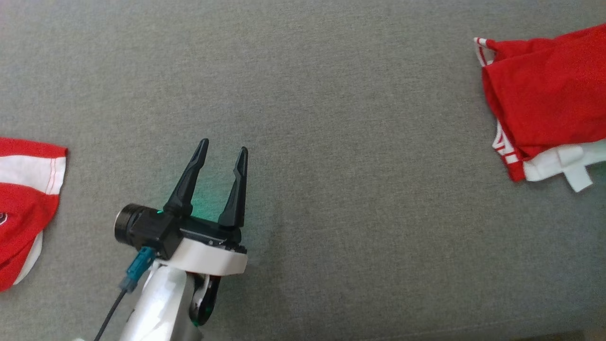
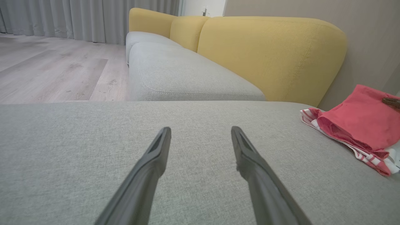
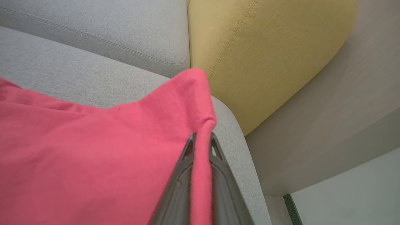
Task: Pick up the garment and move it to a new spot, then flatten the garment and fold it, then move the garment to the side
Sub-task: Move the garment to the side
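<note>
Right gripper [image 3: 202, 139] clamped on a fold of red garment [image 3: 93, 156] near the grey cushion's [image 1: 331, 94] right edge; left gripper [image 1: 225, 151] spread wide, empty, above it.

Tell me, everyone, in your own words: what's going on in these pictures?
The robot's right pincer is shut on an edge of the red garment, which lies bunched in layers at the right end of the grey sofa seat, near the yellow backrest. The left pincer is open over bare cushion, holding nothing. Another red-and-white garment lies far to the left on the seat.
</note>
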